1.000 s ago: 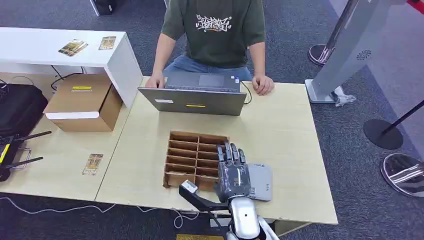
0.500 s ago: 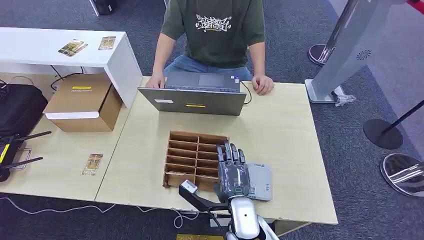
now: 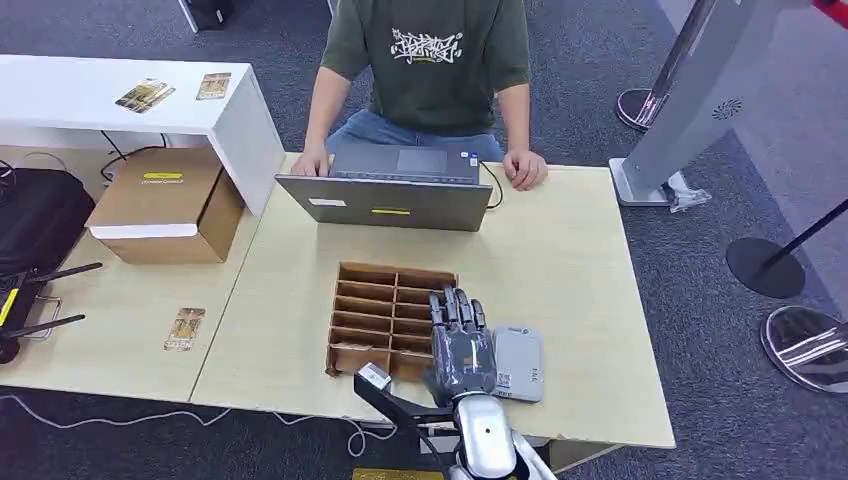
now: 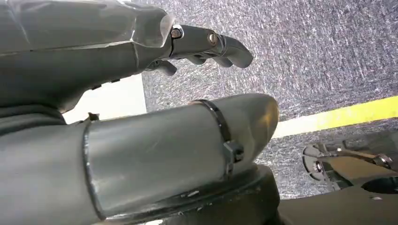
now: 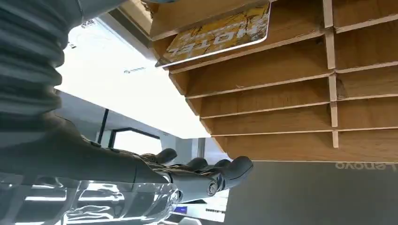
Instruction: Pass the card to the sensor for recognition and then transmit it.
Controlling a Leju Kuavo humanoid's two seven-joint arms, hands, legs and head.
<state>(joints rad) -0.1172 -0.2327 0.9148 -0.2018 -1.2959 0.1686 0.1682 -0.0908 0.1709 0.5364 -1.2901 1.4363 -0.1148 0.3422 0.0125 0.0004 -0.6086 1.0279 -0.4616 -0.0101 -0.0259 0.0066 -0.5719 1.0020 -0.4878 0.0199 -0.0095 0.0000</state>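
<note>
1. Card (image 5: 213, 33), yellow and printed, is lying in a near-edge slot of the wooden divider tray (image 3: 385, 320), as the right wrist view is showing.
2. Right hand (image 3: 460, 345) is hovering palm down over the tray's right edge and the left edge of the grey sensor (image 3: 518, 362); its fingers (image 5: 206, 176) are stretching forward, slightly apart, and are holding nothing.
3. Sensor is lying flat on the bench (image 3: 560, 270), just right of the tray and near the bench's front edge.
4. Left hand (image 4: 141, 93) is hanging over grey carpet with a yellow stripe; its fingers (image 4: 220, 44) are curling loosely and are gripping nothing.
5. A person (image 3: 430, 60) in a green shirt is sitting at the far side of the bench, hands resting beside a grey laptop (image 3: 395, 190).
6. Another card (image 3: 186, 328) is lying on the adjoining bench to the left, near a cardboard box (image 3: 170, 205).
7. Several more cards (image 3: 150, 94) are resting on the white shelf beyond the box.
</note>
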